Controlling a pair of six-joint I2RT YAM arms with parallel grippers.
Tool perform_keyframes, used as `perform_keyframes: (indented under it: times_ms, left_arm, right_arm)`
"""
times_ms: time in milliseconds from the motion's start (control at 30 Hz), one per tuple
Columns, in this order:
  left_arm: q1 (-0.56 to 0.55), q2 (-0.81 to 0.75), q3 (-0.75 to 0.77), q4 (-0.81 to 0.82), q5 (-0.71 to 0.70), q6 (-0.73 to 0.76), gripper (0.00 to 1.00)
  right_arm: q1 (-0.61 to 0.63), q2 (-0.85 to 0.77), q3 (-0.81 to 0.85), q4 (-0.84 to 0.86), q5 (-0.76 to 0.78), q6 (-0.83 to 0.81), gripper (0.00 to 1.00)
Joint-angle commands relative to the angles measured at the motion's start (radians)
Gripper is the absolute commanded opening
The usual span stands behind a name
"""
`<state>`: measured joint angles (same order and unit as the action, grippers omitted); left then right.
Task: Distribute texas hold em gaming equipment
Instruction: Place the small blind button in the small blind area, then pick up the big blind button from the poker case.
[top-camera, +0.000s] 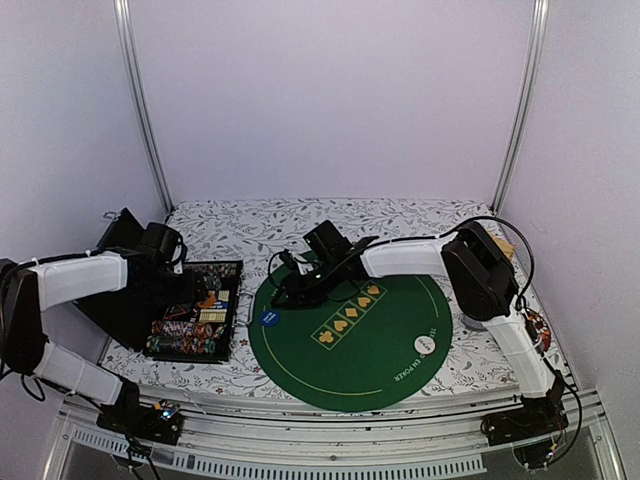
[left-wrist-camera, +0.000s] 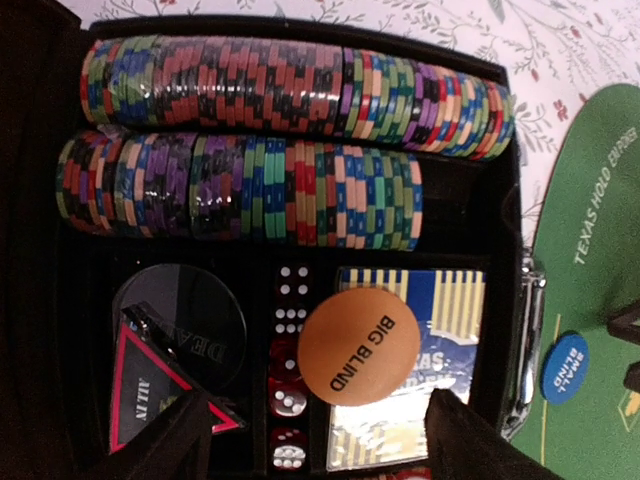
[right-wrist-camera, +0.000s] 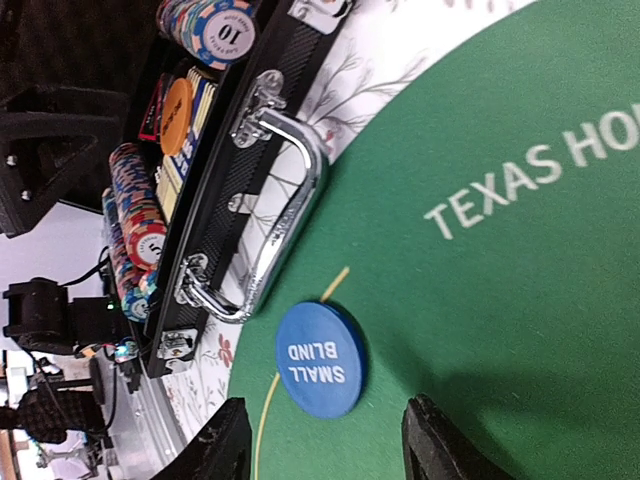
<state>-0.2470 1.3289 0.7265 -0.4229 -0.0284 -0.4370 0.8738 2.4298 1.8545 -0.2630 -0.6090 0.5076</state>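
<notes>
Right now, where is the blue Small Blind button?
In the top view, the blue Small Blind button lies at the left edge of the green mat, beside the black case.

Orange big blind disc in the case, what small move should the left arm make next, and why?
Probably lower the left jaws straight down around the orange disc and close on it. It lies flat on the card deck inside the case, the open jaws frame it in the left wrist view, and the blue disc already sits on the green mat.
</notes>
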Motion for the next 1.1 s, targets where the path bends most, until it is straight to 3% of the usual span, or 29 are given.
perform_keyframes:
  times_ms: [0, 133, 300, 800, 1067]
  left_arm:
    - [0.010, 0.060, -0.009, 0.053, 0.030, -0.018, 0.77]
    - [0.010, 0.128, -0.004, 0.090, 0.052, -0.010, 0.86]
    - [0.004, 0.173, 0.009, 0.124, 0.049, -0.001, 0.86]
    - [-0.011, 0.186, 0.001, 0.114, 0.002, 0.011, 0.49]
    - [-0.009, 0.182, -0.022, 0.132, 0.035, 0.017, 0.49]
  right_arm:
    - [-0.007, -0.070, -0.027, -0.073, 0.090, -0.074, 0.54]
    - [-0.006, -0.071, -0.036, -0.080, 0.084, -0.096, 0.55]
    - [-0.007, -0.070, -0.059, -0.068, 0.063, -0.098, 0.55]
    - [-0.013, -0.070, -0.084, -0.049, 0.048, -0.098, 0.55]
    - [-0.018, -0.110, -0.099, -0.053, 0.046, -0.103, 0.55]
